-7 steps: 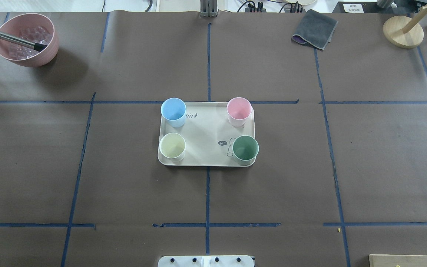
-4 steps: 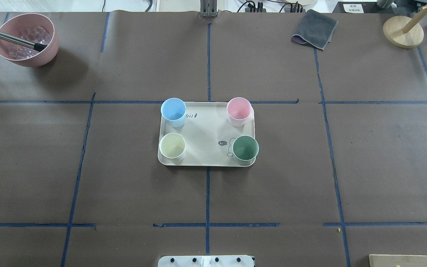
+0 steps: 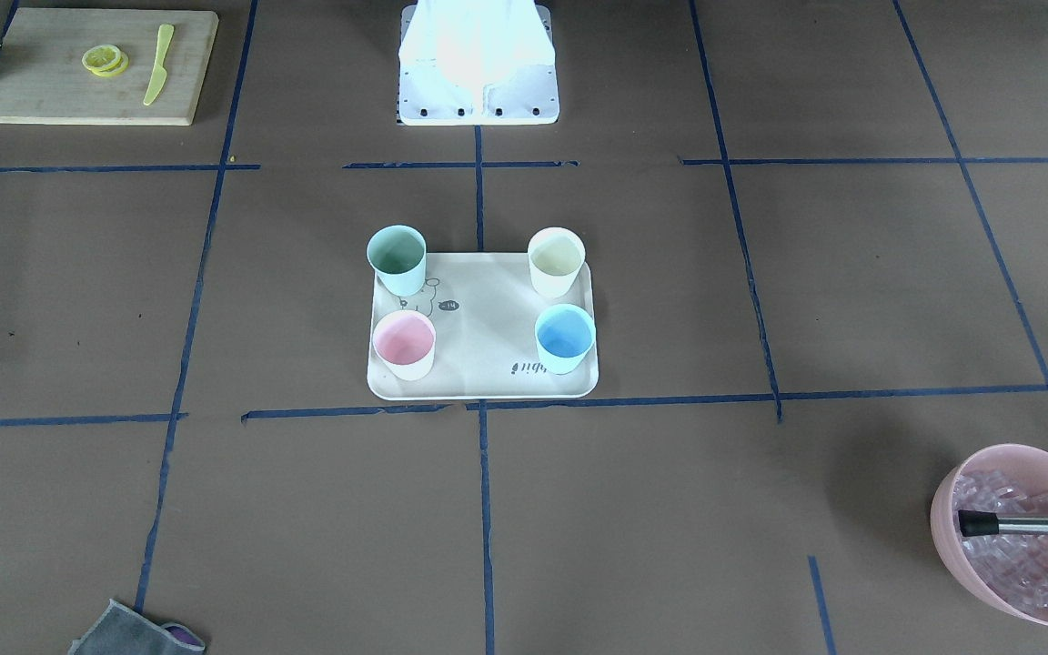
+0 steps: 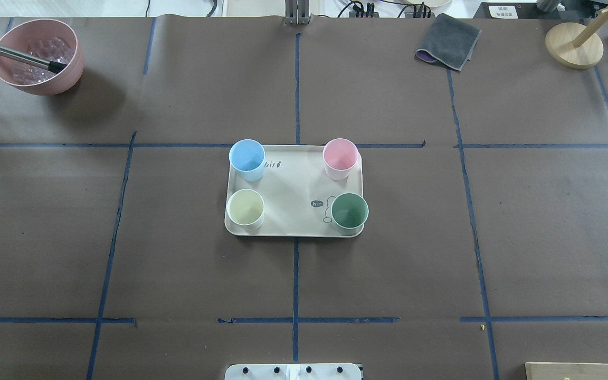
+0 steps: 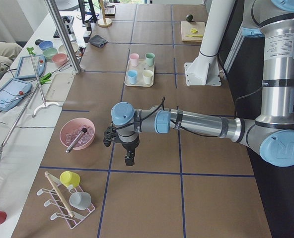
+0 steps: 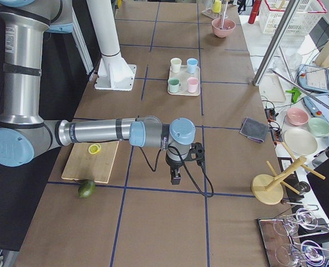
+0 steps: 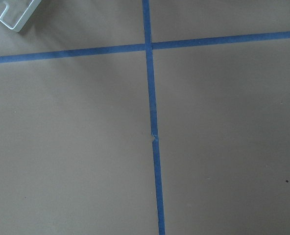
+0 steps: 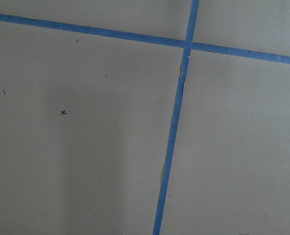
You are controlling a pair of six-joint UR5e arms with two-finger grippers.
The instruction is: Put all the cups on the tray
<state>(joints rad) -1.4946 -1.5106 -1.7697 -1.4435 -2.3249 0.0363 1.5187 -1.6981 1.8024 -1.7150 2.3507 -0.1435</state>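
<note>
No item has moved since the earlier frames. Blue cup [image 4: 247, 157], pink cup [image 4: 340, 157], cream cup [image 4: 245, 207] and green cup [image 4: 349, 210] stand upright on the tray [image 4: 293, 182], between left pincer [image 5: 129, 159] and right pincer [image 6: 175, 178] and well apart from both. Pincer opening: cannot tell. Hold: both holding nothing.

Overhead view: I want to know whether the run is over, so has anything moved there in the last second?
Nothing visibly changed. The blue cup, pink cup, cream cup and green cup stand upright at the corners of the tray as before, and no arm shows in this view.
</note>
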